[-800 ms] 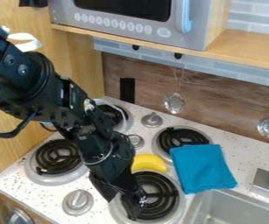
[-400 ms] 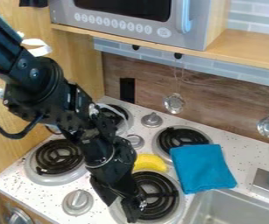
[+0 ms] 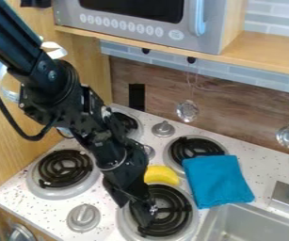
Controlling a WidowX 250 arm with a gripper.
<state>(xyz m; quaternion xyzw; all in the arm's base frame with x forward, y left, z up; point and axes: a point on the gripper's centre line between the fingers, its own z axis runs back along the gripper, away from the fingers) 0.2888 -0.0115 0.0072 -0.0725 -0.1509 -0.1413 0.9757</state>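
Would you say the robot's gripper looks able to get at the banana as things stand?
Probably yes: the gripper hangs over the nearby burner, fingers apart, and nothing visible lies on the banana, though the gripper must shift first.

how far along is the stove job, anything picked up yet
Nothing looks clearly done. The gripper is open over the burner nearest the sink, with nothing seen in its grasp. The banana and blue cloth lie ungrasped, so any handling of them seems left.
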